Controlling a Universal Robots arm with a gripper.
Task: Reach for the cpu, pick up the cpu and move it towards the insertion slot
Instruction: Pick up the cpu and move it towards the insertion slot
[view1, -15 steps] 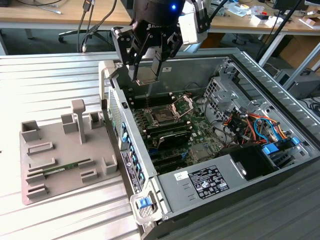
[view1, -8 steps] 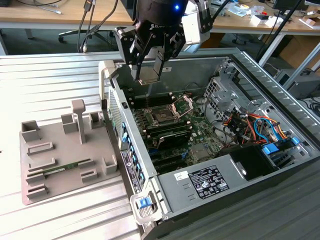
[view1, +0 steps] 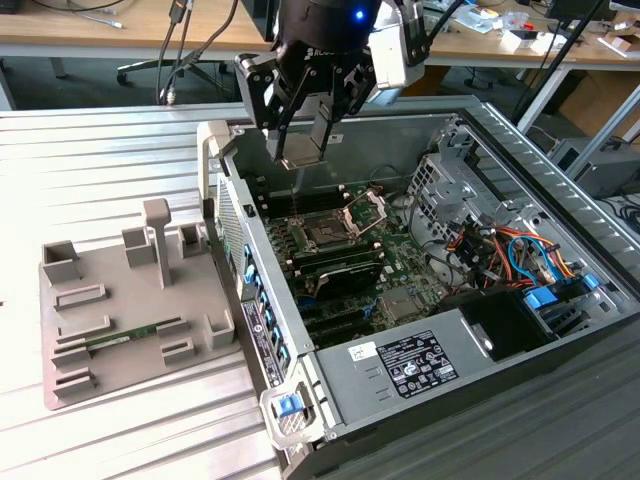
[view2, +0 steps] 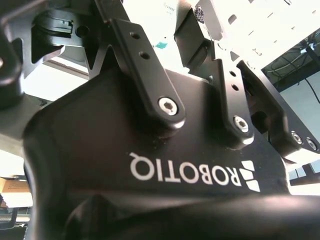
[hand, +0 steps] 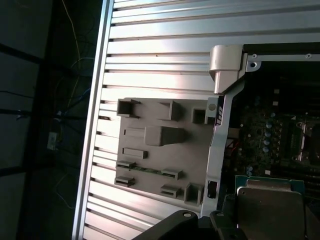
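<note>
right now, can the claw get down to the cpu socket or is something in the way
Probably yes. The claw, shut on the chip, hangs over the open case; the socket lies uncovered below, its frame flipped up, nothing seen between.

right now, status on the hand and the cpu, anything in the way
Hand shut on cpu, hovering over the open case. Insertion slot open, down on the board, cpu not seated. Nothing visible between cpu and slot.
</note>
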